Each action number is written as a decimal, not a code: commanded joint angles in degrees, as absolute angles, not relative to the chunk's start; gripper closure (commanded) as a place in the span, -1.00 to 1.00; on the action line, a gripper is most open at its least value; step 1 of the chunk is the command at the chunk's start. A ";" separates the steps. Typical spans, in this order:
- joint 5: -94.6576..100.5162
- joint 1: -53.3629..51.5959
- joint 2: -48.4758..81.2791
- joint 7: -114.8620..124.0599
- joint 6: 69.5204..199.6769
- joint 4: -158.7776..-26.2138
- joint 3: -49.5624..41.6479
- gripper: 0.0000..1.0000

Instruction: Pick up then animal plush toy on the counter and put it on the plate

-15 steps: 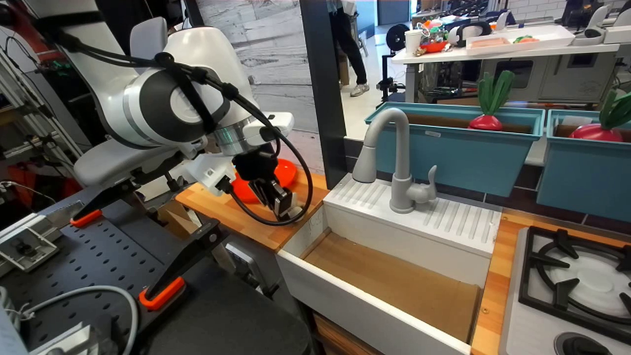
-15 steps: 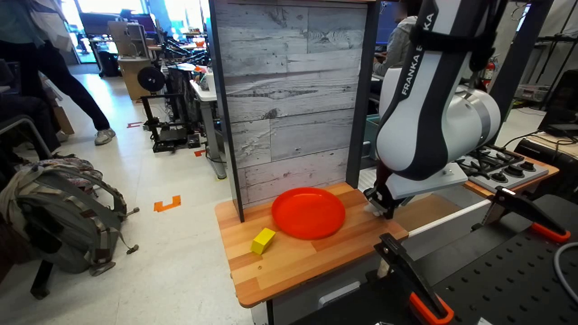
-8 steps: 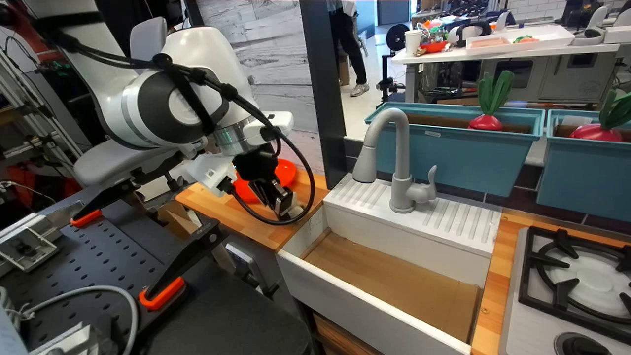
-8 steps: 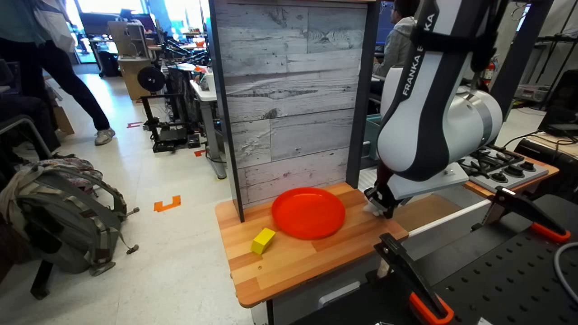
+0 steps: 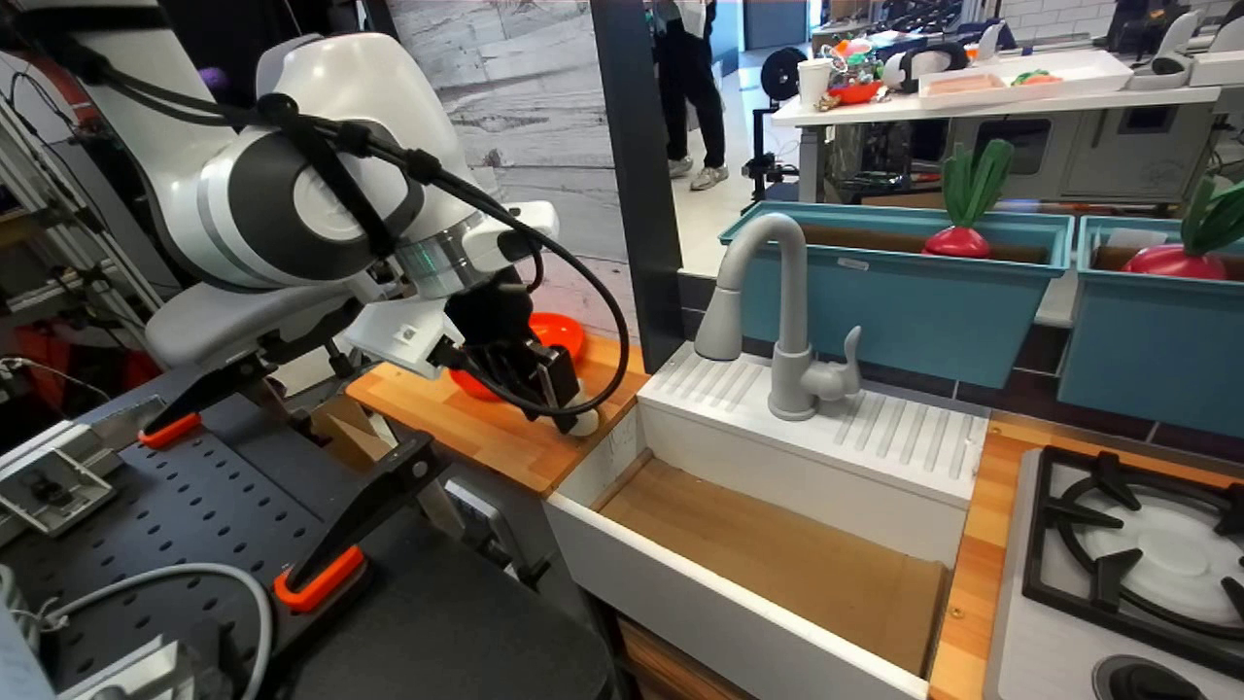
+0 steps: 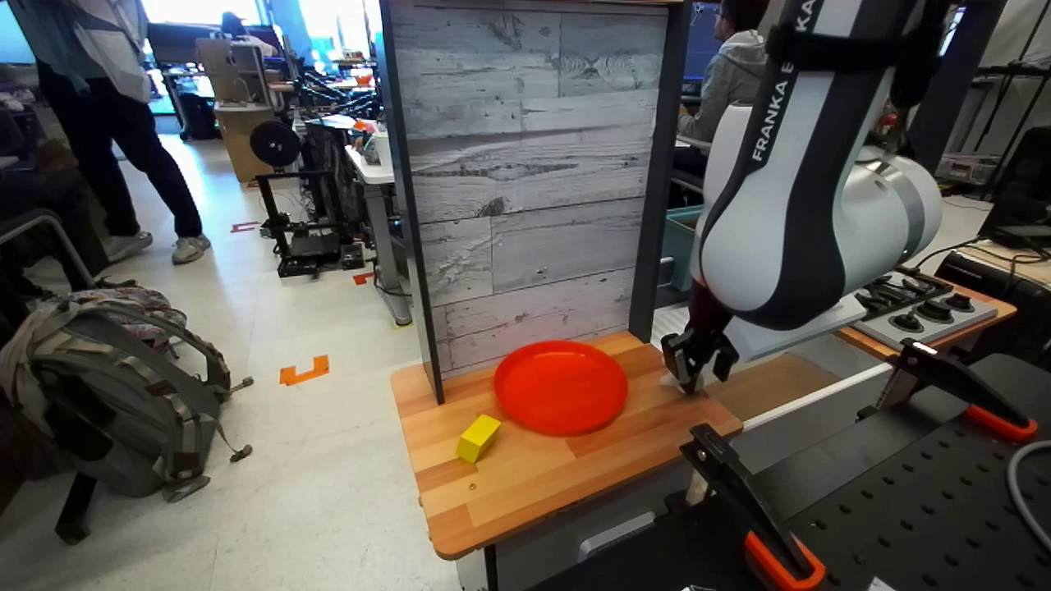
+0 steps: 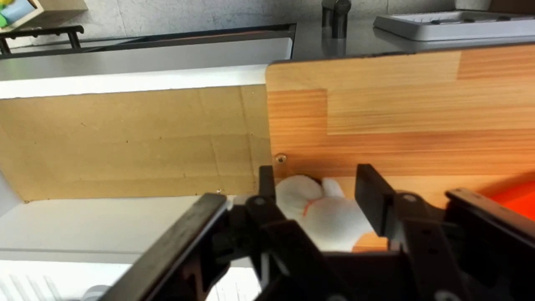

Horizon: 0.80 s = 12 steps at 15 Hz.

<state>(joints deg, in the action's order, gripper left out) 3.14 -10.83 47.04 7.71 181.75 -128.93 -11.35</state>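
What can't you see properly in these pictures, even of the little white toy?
- Plush toy: in the wrist view the gripper covers part; which animal, I can't tell.
- Red plate: cut off by the wrist view's right edge.
- Standing person: an exterior view's top edge cuts off the head.
- Planter label: too small to read in an exterior view.

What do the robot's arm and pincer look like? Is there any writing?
The arm is smooth and rounded, mostly white with broad dark parts and silvery rings. Yes, letters along it spell FRANKA, and a black strap covers some of the rest. A black cable makes a big loop. The pincer is black, with two blocky fingers.
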 commanded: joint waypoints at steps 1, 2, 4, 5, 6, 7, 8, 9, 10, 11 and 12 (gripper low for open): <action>3.69 -10.10 44.47 3.00 184.33 -131.57 -10.69 -0.70; 3.77 -9.64 44.32 2.12 184.25 -131.46 -10.36 -0.87; 3.68 -9.03 44.58 1.02 183.85 -130.60 -9.97 -1.00; 3.67 -8.75 44.78 0.60 183.63 -130.13 -9.82 -1.00; 3.63 -8.29 44.96 0.26 183.27 -129.62 -9.54 -1.00; 3.65 -7.33 45.15 -0.17 182.79 -129.01 -8.81 -1.00; 3.65 -6.52 45.33 -0.46 182.51 -128.55 -8.18 -1.00; 3.68 -5.65 45.65 -0.76 182.17 -128.02 -7.47 -1.00; 3.72 -4.72 46.09 -1.13 181.77 -127.36 -6.78 -1.00; 3.69 -3.77 46.41 -1.45 181.32 -126.77 -6.14 -1.00; 3.68 -2.80 46.69 -1.82 180.93 -126.26 -5.50 -1.00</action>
<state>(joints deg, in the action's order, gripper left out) 3.15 -6.53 45.76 0.11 182.23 -128.34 -8.09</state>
